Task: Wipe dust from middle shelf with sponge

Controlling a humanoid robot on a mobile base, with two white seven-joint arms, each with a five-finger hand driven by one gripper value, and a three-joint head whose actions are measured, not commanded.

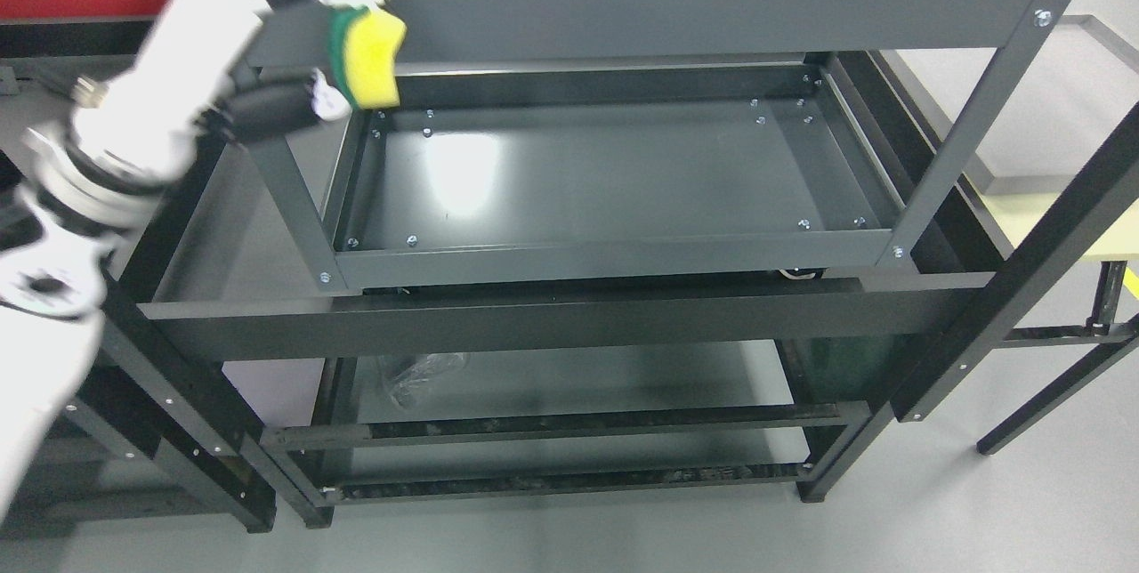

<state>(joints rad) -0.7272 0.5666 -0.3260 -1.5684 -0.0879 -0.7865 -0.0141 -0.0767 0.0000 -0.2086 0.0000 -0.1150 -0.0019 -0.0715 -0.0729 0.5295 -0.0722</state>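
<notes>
- The left hand (pixel 307 30) reaches up from the lower left with its fingers closed round the sponge (pixel 372 57), a yellow block with a green scouring layer on one face.
- The sponge sits up in the air in front of the rack, at the upper left of the middle shelf's opening, level with the top rail and not yet touching the tray floor below.
- It looks light and soft; I'd expect it to squash under the fingers and spring back, so a hard squeeze would only fold it and shrink the wiping face.
- The sensible hold is across the short sides or the top, leaving one broad face free to lie flat on the metal. The hand seems to have it that way, though motion blur makes the exact finger placement hard to read.
- Foam grips painted steel a little, so I'd guess it drags rather than slides; light downward pressure should do.
- The shelf is a shallow dark tray with raised lips and small screw heads (pixel 805 223) near the corners, which could snag the foam edge.
- The right hand is nowhere in sight.
</notes>
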